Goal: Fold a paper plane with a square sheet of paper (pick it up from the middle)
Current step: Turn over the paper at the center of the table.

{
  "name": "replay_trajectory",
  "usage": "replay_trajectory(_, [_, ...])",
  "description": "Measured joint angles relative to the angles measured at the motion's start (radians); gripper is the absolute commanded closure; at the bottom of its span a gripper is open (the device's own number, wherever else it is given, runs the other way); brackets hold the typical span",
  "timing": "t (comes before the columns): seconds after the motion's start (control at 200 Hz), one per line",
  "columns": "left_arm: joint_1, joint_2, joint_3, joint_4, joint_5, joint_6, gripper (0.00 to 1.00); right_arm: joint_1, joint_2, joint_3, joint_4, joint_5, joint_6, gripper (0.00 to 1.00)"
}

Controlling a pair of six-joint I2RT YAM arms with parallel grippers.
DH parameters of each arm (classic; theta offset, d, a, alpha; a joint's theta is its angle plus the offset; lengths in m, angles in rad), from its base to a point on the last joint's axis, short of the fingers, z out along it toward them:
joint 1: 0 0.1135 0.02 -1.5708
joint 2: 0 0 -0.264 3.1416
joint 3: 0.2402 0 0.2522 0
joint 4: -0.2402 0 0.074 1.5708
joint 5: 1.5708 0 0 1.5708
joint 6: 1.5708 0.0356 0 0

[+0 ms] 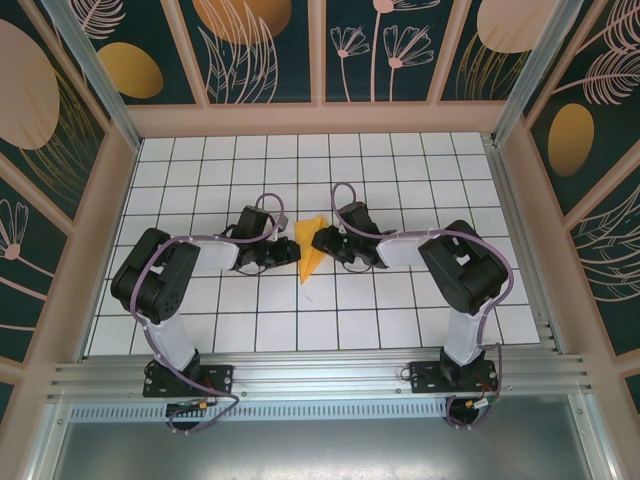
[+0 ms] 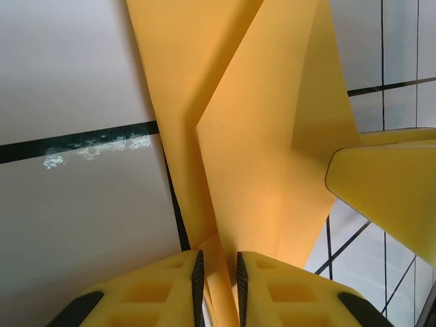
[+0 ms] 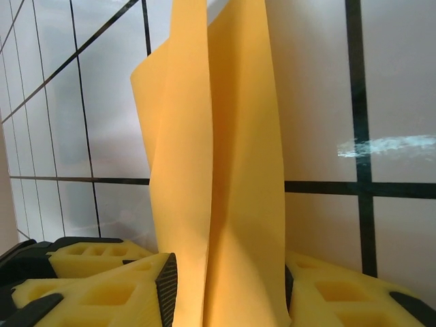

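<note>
You have the paper (image 1: 312,252), a creased pointed shape, at the middle of the table (image 1: 400,170), between both grippers. Your left gripper (image 2: 218,262) pinches its fold narrowly. Your right gripper (image 3: 227,276) stands half-wide around loose layers that touch both jaws.

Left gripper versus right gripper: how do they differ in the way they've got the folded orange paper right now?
The left gripper has its jaws nearly together, pinching a thin edge of the folded orange paper. The right gripper has its jaws wider apart, with loose, bowed layers standing between them. The left gripper's grip is plain, but whether the right gripper squeezes the paper is unclear. Both face the same sheet from opposite sides.
</note>
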Motion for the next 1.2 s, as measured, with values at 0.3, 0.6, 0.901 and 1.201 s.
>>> replay_trajectory(0.3, [0.0,-0.001,-0.018,0.034,0.021,-0.019,0.78,0.0,0.022,0.003,0.05,-0.031,0.0,0.58])
replay_trajectory(0.6, [0.0,-0.002,-0.031,0.058,0.027,-0.027,0.78,0.0,0.072,0.035,0.103,-0.063,-0.005,0.67])
replay_trajectory(0.901, [-0.004,-0.023,-0.053,0.063,0.027,-0.042,0.75,0.0,0.084,0.035,0.106,-0.077,-0.029,0.89])
replay_trajectory(1.201, [-0.013,-0.224,-0.143,0.053,-0.05,-0.098,0.63,0.011,0.014,0.112,-0.12,0.015,-0.113,0.94])
